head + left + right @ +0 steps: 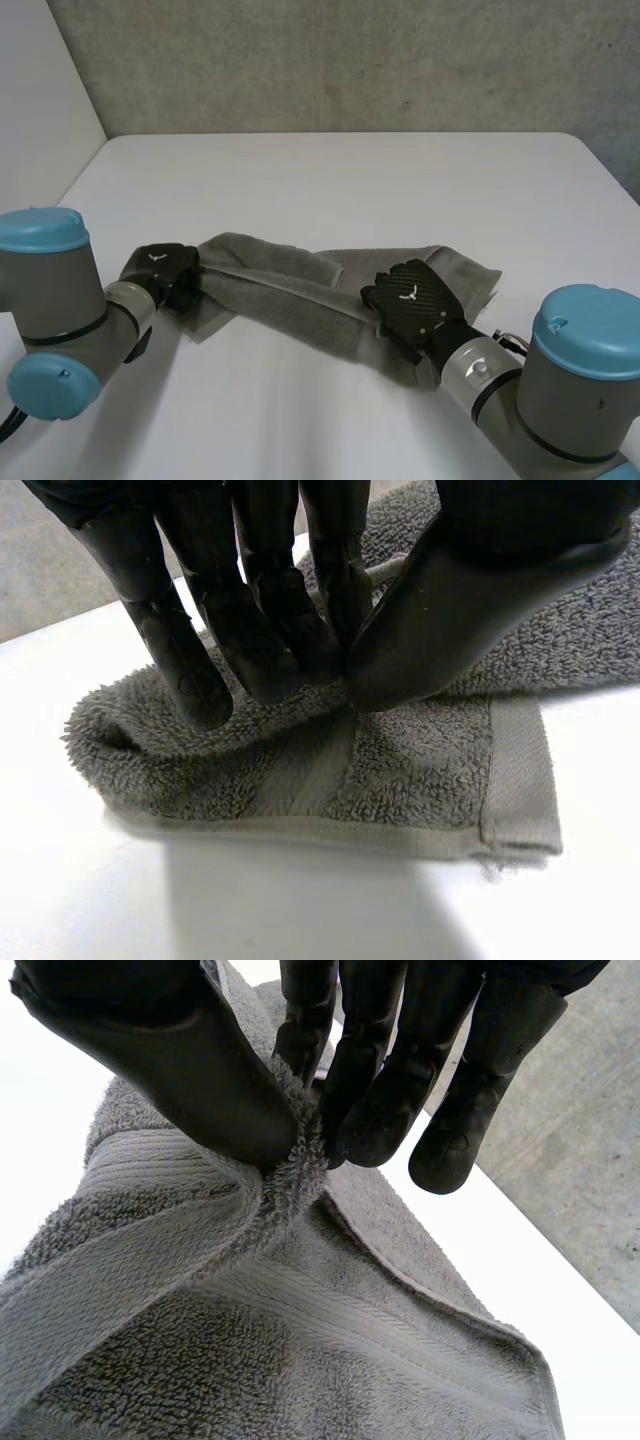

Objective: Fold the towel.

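Grey terry towel point(290, 295) with a flat woven band near its hem, lying rumpled and partly folded over itself, crosswise on the near half of the table point(330, 180). My left hand point(165, 268) pinches one end. My right hand point(412, 297) pinches a fold near the other.

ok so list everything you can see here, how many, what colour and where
towel: 1, grey, rumpled, stretched across the table's near half between the hands
table: 1, white, under everything
wall: 1, grey, behind the table
arms: 2, grey with light-blue caps, left arm and right arm at the near side
left hand: 1, black, pinching one end of the towel
right hand: 1, black, pinching a fold near the other end
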### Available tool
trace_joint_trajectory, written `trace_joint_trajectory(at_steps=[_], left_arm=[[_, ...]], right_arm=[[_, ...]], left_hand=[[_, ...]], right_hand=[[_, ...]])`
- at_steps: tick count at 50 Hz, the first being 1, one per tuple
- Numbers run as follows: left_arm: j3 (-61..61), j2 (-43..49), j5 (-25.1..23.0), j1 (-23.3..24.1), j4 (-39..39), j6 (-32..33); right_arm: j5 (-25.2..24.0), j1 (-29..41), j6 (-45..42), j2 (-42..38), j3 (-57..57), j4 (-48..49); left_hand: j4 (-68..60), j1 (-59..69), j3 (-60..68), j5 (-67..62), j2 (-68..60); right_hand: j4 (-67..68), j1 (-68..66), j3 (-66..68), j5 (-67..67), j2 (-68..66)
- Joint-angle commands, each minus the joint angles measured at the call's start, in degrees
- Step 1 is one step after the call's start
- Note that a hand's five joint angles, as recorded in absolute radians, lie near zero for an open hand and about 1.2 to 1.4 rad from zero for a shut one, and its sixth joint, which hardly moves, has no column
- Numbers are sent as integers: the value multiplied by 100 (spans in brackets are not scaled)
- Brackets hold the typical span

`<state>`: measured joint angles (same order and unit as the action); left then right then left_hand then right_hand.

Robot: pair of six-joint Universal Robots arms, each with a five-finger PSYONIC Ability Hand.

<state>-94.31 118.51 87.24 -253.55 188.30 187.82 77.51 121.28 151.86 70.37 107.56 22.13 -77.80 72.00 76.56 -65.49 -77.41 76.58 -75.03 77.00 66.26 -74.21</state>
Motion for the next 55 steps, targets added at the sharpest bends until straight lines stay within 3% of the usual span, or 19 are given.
trace_joint_trajectory(at_steps=[1,4,6,12,55], left_arm=[[-61,75,-40,16,31,-18],[-87,84,-58,16,67,-18],[-157,93,-93,33,50,-9],[-412,-65,-93,77,67,-9],[71,374,-66,104,137,9]], right_arm=[[1,-25,2,12,1,-7],[1,-16,2,11,2,-7],[1,-16,2,3,2,-7],[1,-8,-7,-32,2,-7],[1,28,-25,-85,10,-7]], left_hand=[[-220,800,344,-451,-259],[-220,800,344,-451,-259],[2590,-2010,-2466,2358,2551],[2989,-2410,-2866,2758,2950],[2839,-2260,-2716,2608,2800]], right_hand=[[342,-497,300,374,-579],[342,-497,300,374,-579],[342,-497,300,374,-579],[342,-497,300,374,-579],[342,-497,300,374,-579]])
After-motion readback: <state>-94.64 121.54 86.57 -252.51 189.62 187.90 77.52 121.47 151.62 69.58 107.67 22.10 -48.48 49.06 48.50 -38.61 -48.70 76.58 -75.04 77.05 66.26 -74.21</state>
